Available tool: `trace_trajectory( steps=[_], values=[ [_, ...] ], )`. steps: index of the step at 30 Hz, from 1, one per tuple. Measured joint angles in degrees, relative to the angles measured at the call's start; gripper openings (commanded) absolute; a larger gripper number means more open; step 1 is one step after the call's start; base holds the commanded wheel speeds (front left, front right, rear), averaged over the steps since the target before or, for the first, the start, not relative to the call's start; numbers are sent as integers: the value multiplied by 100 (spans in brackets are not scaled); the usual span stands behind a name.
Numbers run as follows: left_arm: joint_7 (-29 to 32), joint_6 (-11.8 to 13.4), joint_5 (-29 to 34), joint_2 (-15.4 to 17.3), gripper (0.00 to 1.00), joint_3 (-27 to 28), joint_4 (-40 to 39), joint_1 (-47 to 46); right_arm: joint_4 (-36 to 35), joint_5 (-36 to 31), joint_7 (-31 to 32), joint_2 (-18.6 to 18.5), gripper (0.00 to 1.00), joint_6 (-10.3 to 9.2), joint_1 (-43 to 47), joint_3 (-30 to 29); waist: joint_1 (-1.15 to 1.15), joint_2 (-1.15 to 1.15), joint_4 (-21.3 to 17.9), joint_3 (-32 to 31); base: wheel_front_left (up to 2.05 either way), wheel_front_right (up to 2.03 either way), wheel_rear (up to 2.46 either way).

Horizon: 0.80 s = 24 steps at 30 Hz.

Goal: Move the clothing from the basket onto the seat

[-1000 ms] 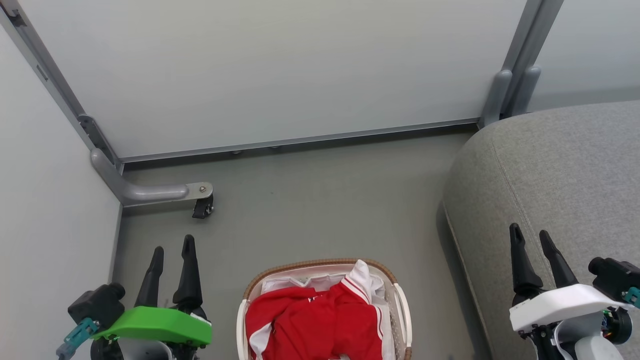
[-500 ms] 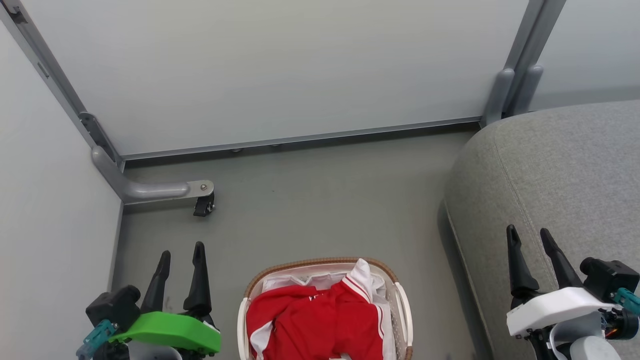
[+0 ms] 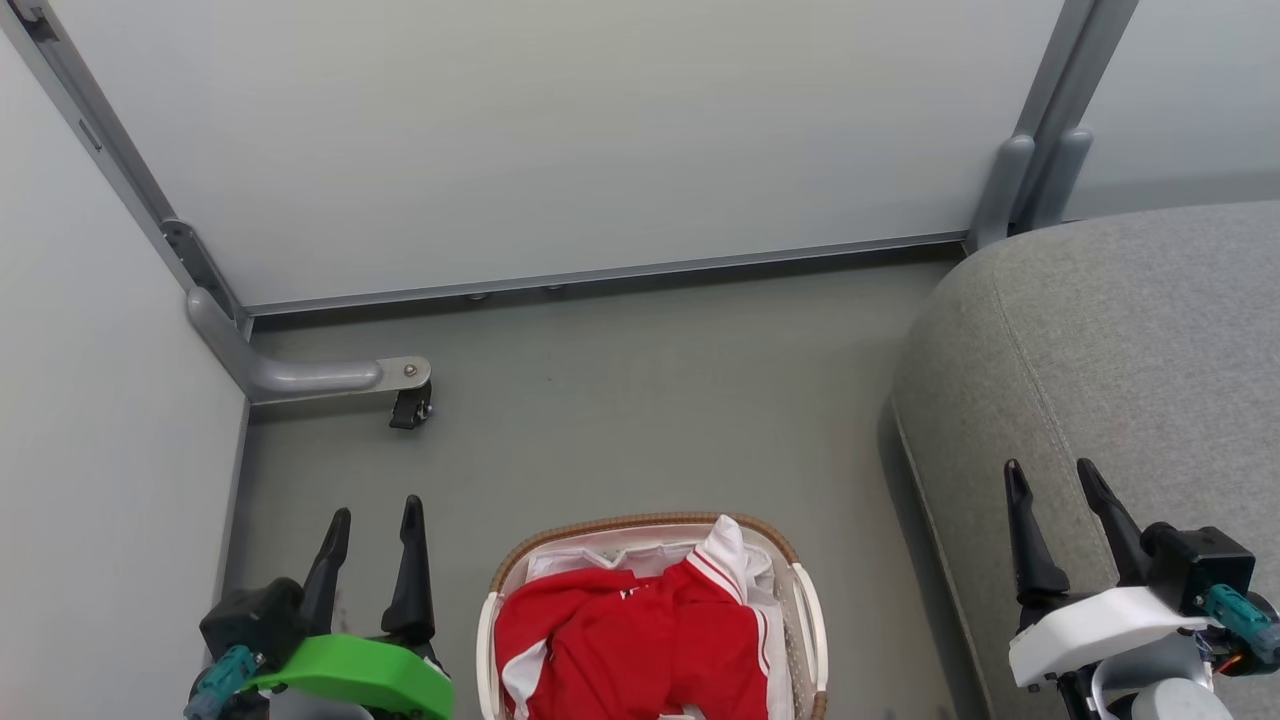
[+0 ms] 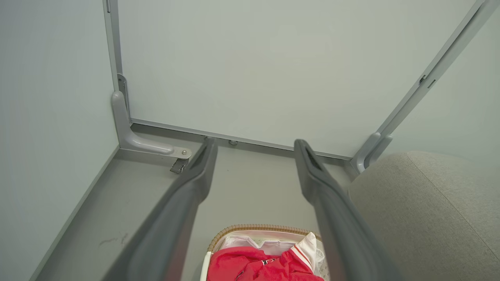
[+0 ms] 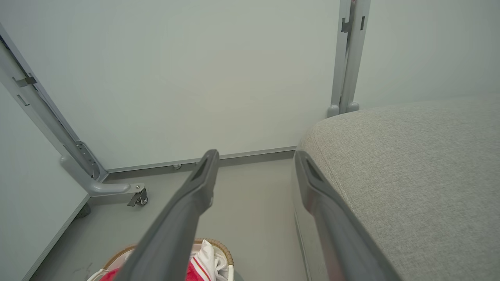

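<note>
So: left tool [image 3: 377, 506], right tool [image 3: 1048, 464] spread, flanking basket [image 3: 640, 522].

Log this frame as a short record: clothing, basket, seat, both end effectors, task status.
clothing: red garments heaped in the basket
basket: on the floor, left of the seat
seat: grey, no clothing on the visible part
left end effector: open, holding nothing, left of basket
right end effector: open, holding nothing, in front of seat
status: transfer not yet begun

Grey floor [image 3: 640, 400], white panels [image 3: 560, 140], black castor [image 3: 409, 410]

Agape: left pincer [image 3: 377, 506], right pincer [image 3: 1048, 464]
</note>
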Motion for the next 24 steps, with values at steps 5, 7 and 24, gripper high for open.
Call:
trace_trajectory(
  steps=[5,7,24],
  values=[
    [-64,-5,211,2,100,-41,54,0,9,-229,-59,-2,100,0,3,4,0,0,5,-1,0,0,0],
    [-89,-5,276,2,100,-59,68,0,9,-328,-89,-3,100,0,4,7,0,0,7,-2,0,0,0],
    [-253,-7,793,8,100,-213,271,1,30,-1015,-264,-10,100,0,25,31,0,0,30,2,0,0,0]
  ],
)
